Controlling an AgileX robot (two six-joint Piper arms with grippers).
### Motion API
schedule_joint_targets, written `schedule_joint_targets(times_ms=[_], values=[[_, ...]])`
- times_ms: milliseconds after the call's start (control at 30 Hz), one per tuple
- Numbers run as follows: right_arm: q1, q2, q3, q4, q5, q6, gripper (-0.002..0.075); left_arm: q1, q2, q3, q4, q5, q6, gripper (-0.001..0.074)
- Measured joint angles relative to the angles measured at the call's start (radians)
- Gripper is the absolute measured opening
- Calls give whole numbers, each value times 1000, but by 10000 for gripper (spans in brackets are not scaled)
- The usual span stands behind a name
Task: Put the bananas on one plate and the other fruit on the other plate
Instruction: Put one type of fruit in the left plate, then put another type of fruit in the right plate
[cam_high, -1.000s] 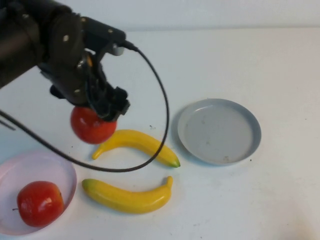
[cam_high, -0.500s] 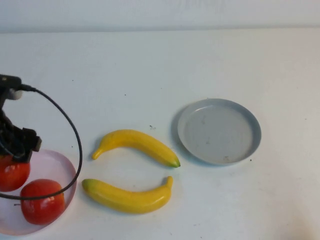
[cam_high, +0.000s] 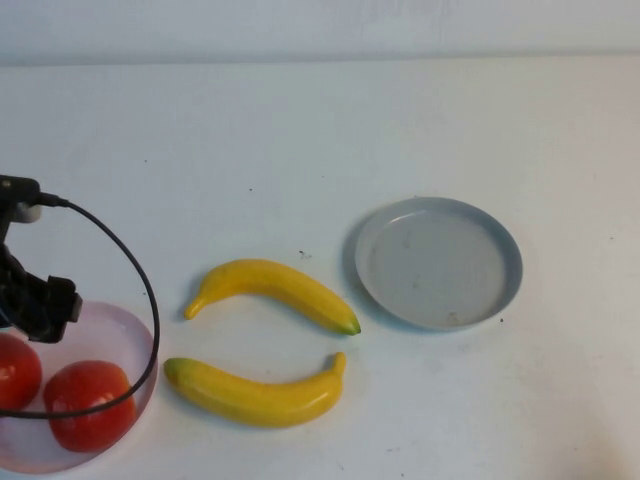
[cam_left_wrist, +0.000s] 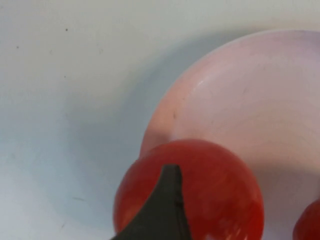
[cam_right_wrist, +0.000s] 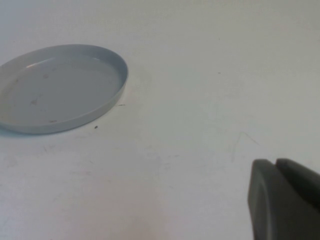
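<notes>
Pink plate (cam_high: 120, 335) near-left holds both apples (cam_high: 88, 403); bananas (cam_high: 272, 290) lie lengthwise left-to-right just right of left end effector (cam_high: 35, 305), jaws wide over an apple, holding nothing; right end effector (cam_right_wrist: 282, 200) shut, empty, to the right of grey plate (cam_high: 505, 250).

A robot test bench in a lab, it seems: a bare white surface (cam_high: 420, 120) against a plain pale wall (cam_high: 320, 25), with plastic-looking bananas (cam_high: 272, 290) as props and a black cable (cam_high: 120, 300) trailing across.

Two red apples (cam_high: 88, 404) sit on the pink plate (cam_high: 120, 325); two bananas (cam_high: 270, 287) lie beside the empty grey plate (cam_high: 438, 262).
</notes>
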Motion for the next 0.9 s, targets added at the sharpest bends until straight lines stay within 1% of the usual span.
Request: schedule_joint_targets(times_ms=[167,333,367,400,467,533,567,600,700,900], values=[[0,0,0,0,0,0,-15,0,-32,5,0,-13,0,668],[0,0,0,0,0,0,-15,-34,-174,5,-4,-27,-56,661],[0,0,0,0,0,0,-15,-43,-217,5,-6,-27,-72,635],[0,0,0,0,0,0,-15,-51,-262,5,-10,-27,-81,584],[0,0,0,0,0,0,-15,-63,-339,5,-28,-19,-88,435],[0,0,0,0,0,0,-15,-67,-415,5,-44,5,-91,221],[0,0,0,0,0,0,-15,-67,-449,5,-49,22,-91,144],[0,0,0,0,0,0,-15,-67,-481,6,-50,37,-88,95],[-2,0,0,0,0,0,-15,-67,-582,35,-61,47,-68,31],[-2,0,0,0,0,0,-15,-67,-826,201,-181,-44,-13,6]])
